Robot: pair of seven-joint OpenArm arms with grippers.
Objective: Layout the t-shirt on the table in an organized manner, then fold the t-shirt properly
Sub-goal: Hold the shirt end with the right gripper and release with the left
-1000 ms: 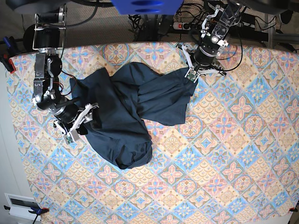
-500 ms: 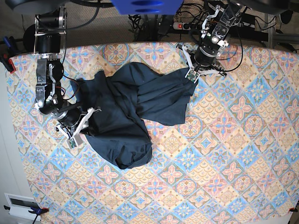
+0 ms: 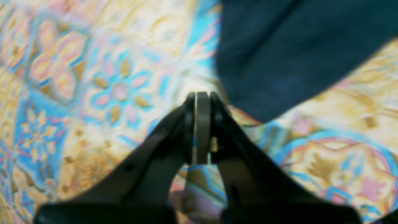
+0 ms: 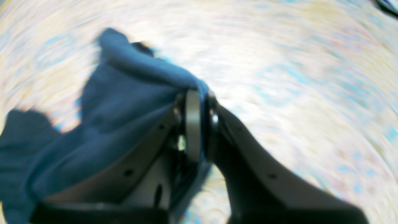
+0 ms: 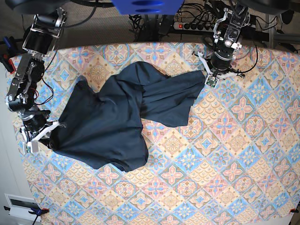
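Pinching dark navy soft-fabric t-shirt point(image 5: 117, 124) edge in my right gripper point(image 4: 199, 124) | left gripper point(image 3: 200, 124) pressed together, shirt corner just beside it | tile-patterned table point(image 5: 225, 154) beneath both.

One t-shirt point(image 5: 117, 124) lies on one table point(image 5: 225, 159), spread from the left edge toward the far right corner. Two arms work over it, each ending in one gripper: the right gripper point(image 5: 40, 136) at the left edge and the left gripper point(image 5: 209, 79) near the far edge. One power strip point(image 5: 192, 26) sits at the near left corner, with a cable beside it.
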